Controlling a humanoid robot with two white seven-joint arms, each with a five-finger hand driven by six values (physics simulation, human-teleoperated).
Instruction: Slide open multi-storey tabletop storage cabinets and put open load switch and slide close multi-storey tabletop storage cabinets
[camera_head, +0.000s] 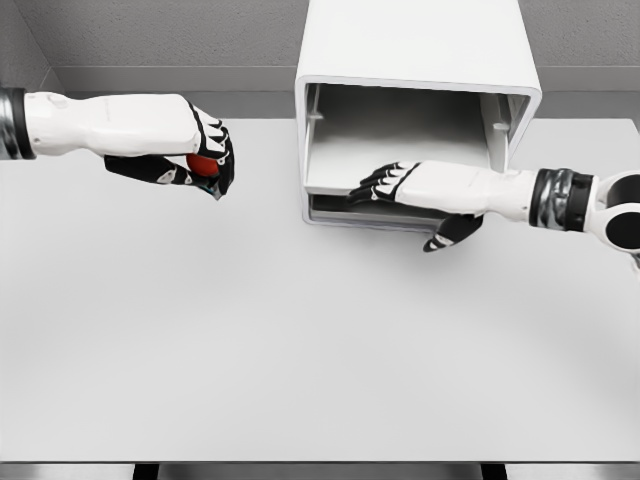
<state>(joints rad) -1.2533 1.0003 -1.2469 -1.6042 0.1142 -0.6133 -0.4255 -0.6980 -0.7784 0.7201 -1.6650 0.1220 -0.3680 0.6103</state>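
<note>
Holding a small red object (203, 164) in my left hand (205, 155), I keep it above the white table (300, 350), well to the left of the cabinet (415, 90). My fingers are curled around it, so only a part of its red surface shows between them; this seems to be the switch, but I cannot tell its shape. My left arm comes in from the left edge, almost level.

The white cabinet stands at the far side of the table, right of the middle. Its front is open and I can see the grey inside with a shelf or drawer floor low in it.

My right hand (410, 185) reaches from the right and lies at the lower front edge of this opening. Its fingers are stretched out flat toward the left and hold nothing, and the thumb points down below the edge.
</note>
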